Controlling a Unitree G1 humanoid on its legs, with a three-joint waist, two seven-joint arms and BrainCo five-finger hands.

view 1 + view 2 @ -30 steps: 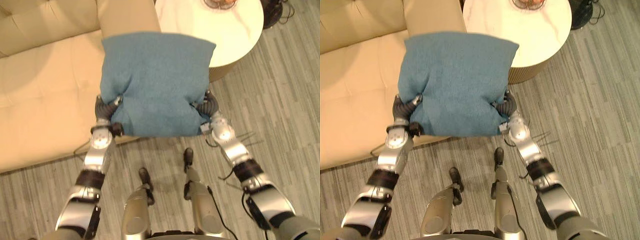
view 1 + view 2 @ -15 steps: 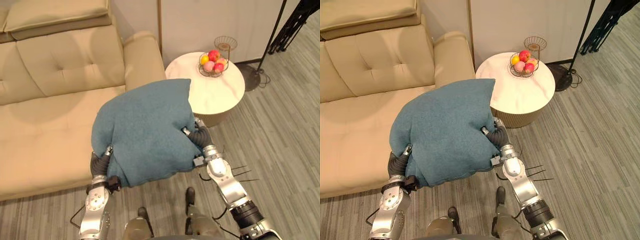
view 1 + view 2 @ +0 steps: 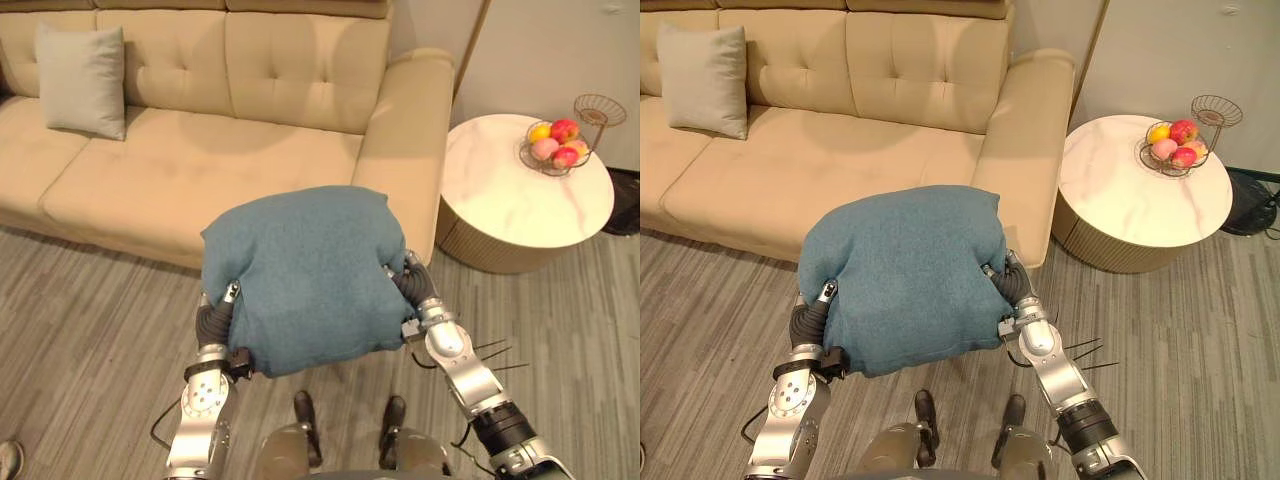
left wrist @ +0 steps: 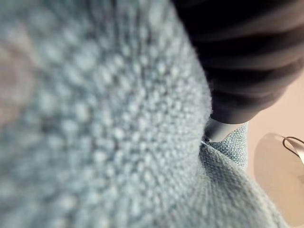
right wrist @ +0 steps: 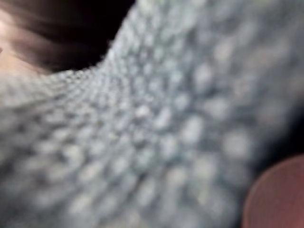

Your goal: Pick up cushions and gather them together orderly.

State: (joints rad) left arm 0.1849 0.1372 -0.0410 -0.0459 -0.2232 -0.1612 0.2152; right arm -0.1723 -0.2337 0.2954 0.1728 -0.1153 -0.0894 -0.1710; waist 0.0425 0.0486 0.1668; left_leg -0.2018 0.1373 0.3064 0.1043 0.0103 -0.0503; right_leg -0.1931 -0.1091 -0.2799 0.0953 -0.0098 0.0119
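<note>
Sofa (image 3: 180, 170) behind | blue cushion (image 3: 305, 275) held btwn L hand (image 3: 213, 318) & R hand (image 3: 416, 286)

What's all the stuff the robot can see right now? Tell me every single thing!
blue cushion: one, teal-blue, held up between both hands, in front of the sofa
pale cushion: one, light grey, leaning on the sofa's backrest at its left end
sofa: one, beige, behind the blue cushion
side table: one, round with a white top, right of the sofa
wire basket: one, dark wire, on the side table
fruit: several, red, yellow and pink, in the wire basket
floor: grey planks
left hand: one, dark cover, against the blue cushion's left side
right hand: one, dark cover, against its right side
</note>
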